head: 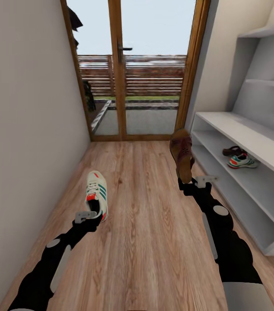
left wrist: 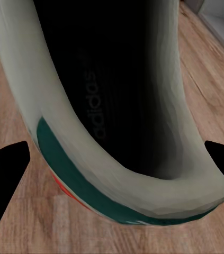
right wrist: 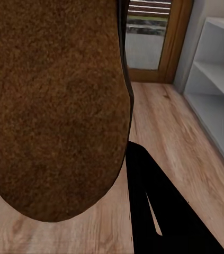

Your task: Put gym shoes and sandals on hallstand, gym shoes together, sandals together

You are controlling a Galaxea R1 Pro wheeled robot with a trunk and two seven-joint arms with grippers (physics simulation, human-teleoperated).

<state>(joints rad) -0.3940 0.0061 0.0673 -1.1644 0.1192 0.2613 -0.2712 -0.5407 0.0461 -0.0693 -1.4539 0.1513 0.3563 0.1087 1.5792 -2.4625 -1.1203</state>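
Nearest the lens, a brown sandal (right wrist: 53, 106) presses its rough, suede-like face close to the right wrist camera; in the head view this sandal (head: 182, 153) stands almost upright above the right pincer (head: 196, 183), which is closed on its lower end and carries it clear of the corridor floor (head: 154, 242), just beside the hallstand (head: 258, 142). Judged by appearance, it is light and fairly stiff, with a sole that should give good friction; a hold across the heel end seems sound. One gym shoe (left wrist: 117, 121) is seen from the left wrist, heel rim and green band toward the camera, with "adidas" legible on the dark insole. From the head camera that gym shoe (head: 97, 194), white with green stripes and a red-orange tongue patch, is held at its heel by the left pincer (head: 87, 217), fingers either side, low over the floor; whether it is lifted cannot be told. Its padded collar probably yields under pressure, so a grip across the heel counter is firmer. On a lower shelf of the hallstand a second gym shoe (head: 242, 161) already rests, touching a second sandal (head: 233, 150) behind it
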